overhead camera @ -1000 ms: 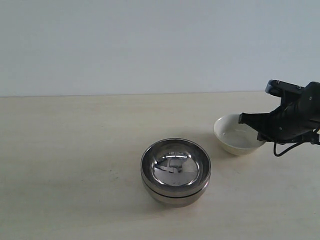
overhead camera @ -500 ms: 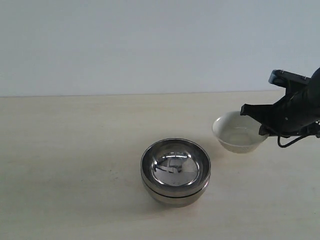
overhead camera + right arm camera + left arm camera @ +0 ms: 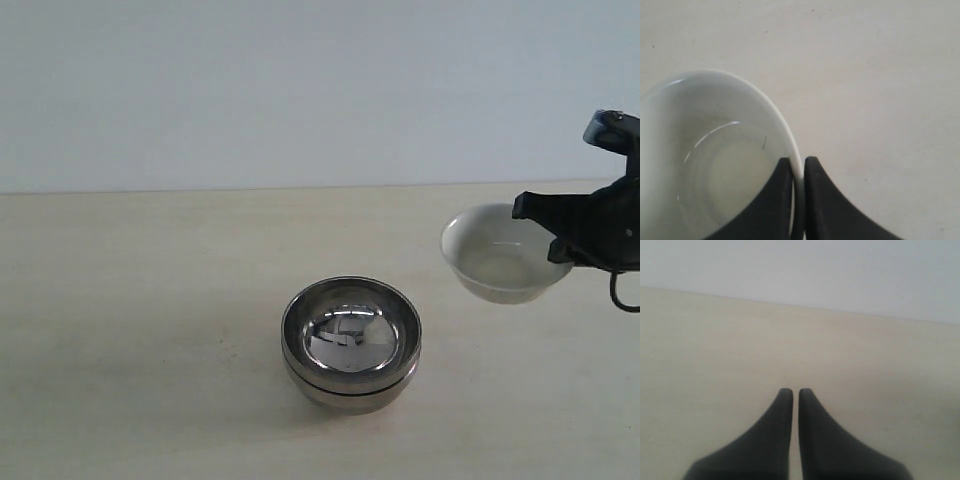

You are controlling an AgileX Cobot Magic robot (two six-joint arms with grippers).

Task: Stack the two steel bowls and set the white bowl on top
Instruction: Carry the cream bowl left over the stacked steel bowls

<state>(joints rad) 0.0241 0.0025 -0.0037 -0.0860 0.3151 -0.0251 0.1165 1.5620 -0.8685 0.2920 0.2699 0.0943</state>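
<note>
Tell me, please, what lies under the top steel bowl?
The second steel bowl sits under the top steel bowl, nested. Only its outer wall shows below the dark seam; its inside is covered, so whether anything lies between them cannot be seen.

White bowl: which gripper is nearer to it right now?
Right. The right gripper grips the white bowl by its rim, one finger inside and one outside. The left gripper is shut, outside the exterior view, with no bowl in its wrist view.
</note>
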